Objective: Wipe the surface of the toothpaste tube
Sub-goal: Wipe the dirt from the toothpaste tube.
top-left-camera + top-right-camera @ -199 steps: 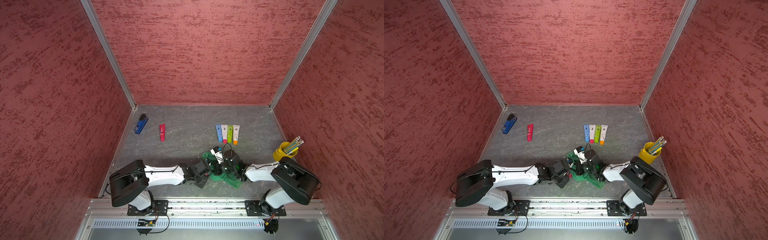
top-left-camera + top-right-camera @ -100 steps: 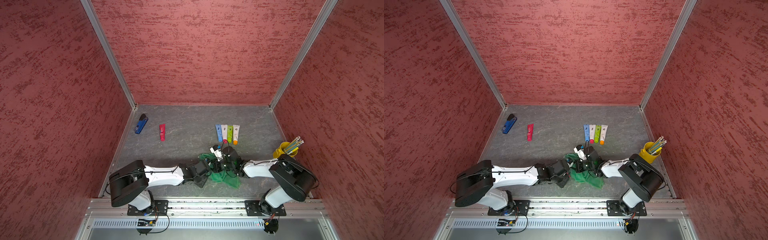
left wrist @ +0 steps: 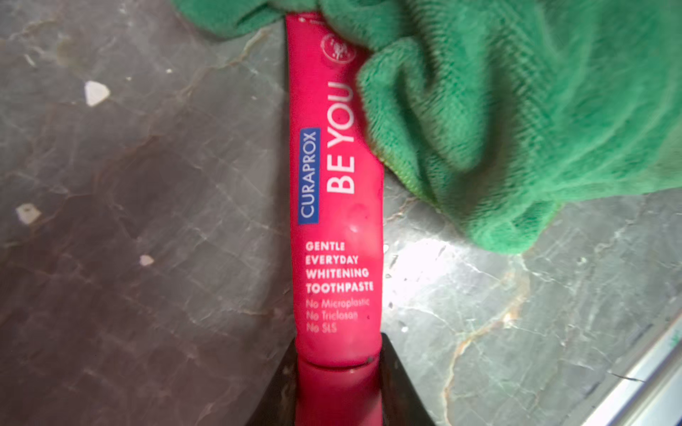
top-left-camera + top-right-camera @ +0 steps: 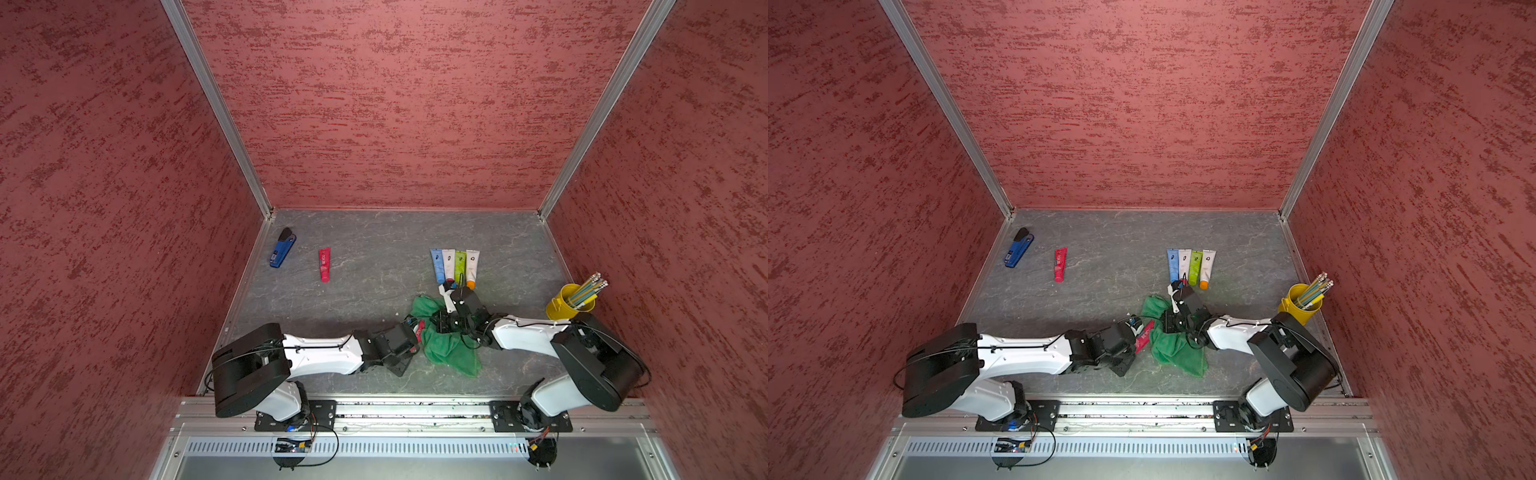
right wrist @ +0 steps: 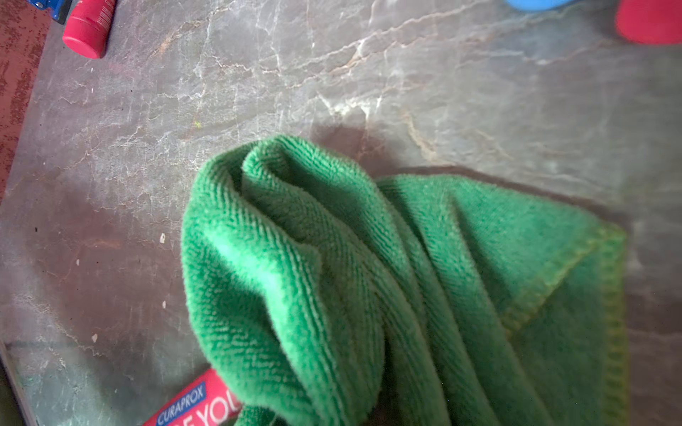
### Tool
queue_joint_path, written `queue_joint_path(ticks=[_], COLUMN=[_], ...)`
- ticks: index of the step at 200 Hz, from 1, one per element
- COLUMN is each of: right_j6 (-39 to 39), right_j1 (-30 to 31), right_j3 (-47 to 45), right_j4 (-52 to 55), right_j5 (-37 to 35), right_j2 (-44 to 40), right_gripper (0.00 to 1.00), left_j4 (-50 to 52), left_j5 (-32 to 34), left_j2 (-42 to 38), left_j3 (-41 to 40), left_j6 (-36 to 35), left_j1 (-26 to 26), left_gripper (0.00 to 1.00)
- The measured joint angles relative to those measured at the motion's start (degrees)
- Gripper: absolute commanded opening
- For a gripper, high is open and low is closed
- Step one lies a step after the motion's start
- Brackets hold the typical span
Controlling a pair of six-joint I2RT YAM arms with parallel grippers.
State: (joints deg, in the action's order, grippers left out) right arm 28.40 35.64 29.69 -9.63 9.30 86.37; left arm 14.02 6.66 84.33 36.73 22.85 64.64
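Note:
A red toothpaste tube (image 3: 337,221) lies just over the grey table, and my left gripper (image 3: 337,354) is shut on its cap end, one dark finger (image 3: 284,383) on each side. In both top views the tube (image 4: 1144,336) pokes out of the left gripper (image 4: 1133,338) toward the green cloth (image 4: 1173,347). The cloth (image 3: 516,110) drapes over the tube's far end and along one edge. My right gripper (image 4: 440,322) is shut on a bunched fold of the cloth (image 5: 369,276), which hides its jaws in the right wrist view. The tube's printed end (image 5: 192,405) shows beneath it.
A second red tube (image 4: 324,264) and a blue stapler (image 4: 283,252) lie at the back left. Several coloured tubes (image 4: 455,266) sit in a row just behind the right wrist. A yellow cup of pencils (image 4: 569,301) stands by the right wall. The metal rail (image 4: 415,409) runs along the front.
My right gripper has shifted a little toward the back with the cloth, drawing it off much of the tube. The left arm and the tube have stayed put.

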Motion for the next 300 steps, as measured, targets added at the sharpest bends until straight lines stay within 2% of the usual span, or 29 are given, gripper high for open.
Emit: queue_joint_path(ticks=[53,121,157,183,222,272,300], right_j6=[-0.76,2.32,3.74,3.56,2.12,-1.14,-2.12], right_j1=[0.98,7.65,8.76,8.76,5.97,2.34,2.08], right_j3=[-4.48,-7.13,-7.06,-5.73,-0.33,4.22,4.37], right_j4=[-2.86,-11.85,-14.51,-12.5,-3.61,6.84,7.26], right_j5=[7.23,10.23,11.85,11.61,10.19,1.33,1.05], right_j2=[-2.78,-1.51,-0.11,0.13,1.22,0.83,0.83], right_gripper=[0.0,0.0,0.0,0.0,0.0,0.0,0.0], left_j4=[0.22,2.47,2.67,2.71,1.51,-0.74,-0.81], left_j5=[0.24,0.35,0.59,0.83,2.01,2.73,2.69], left_j2=[0.37,1.38,1.38,1.38,1.88,2.69,2.73], left_j3=[0.28,1.86,1.88,1.88,1.88,1.88,1.88], left_j6=[-0.24,-0.68,-0.7,-0.68,-0.7,-0.72,-0.85], left_j1=[-0.09,-0.52,-0.52,-0.59,-1.2,-1.36,-1.36], left_gripper=[0.0,0.0,0.0,0.0,0.0,0.0,0.0])
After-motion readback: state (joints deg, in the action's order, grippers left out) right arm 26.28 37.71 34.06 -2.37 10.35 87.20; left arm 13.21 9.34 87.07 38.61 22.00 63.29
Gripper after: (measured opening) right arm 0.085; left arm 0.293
